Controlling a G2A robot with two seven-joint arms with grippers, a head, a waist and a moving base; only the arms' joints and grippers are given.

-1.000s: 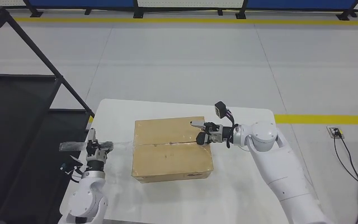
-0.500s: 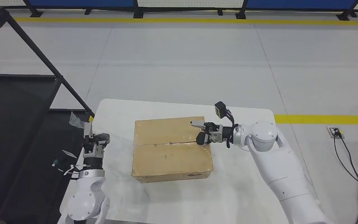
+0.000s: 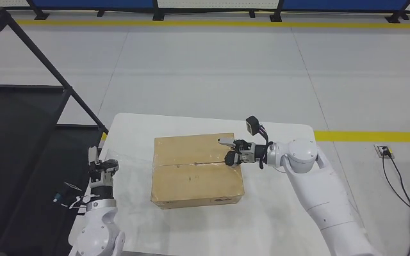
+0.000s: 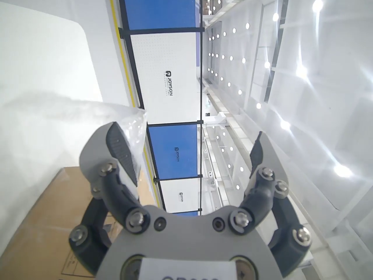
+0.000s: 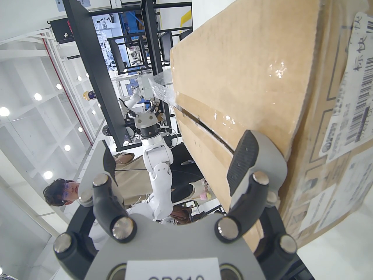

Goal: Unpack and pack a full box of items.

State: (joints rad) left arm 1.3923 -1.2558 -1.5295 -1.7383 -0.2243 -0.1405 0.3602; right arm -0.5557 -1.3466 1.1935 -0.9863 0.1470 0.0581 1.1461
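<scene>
Touching left claw [image 4: 188, 135] pad [image 4: 121, 150]: clear tape [image 4: 87, 109]; right claw [image 5: 176, 144] spread over box [image 5: 247, 59].

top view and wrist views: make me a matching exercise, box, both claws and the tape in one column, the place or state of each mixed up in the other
Things:
1. cardboard box
2. left claw
3. right claw
4. clear tape

Places or states:
A. open, at the box's end, one finger over the top seam
B. stuck to the left claw
C. in the middle of the table, top flaps shut
D. open, off the box, near the table's edge

Pairs: 1-C, 2-D, 3-A, 4-B
</scene>
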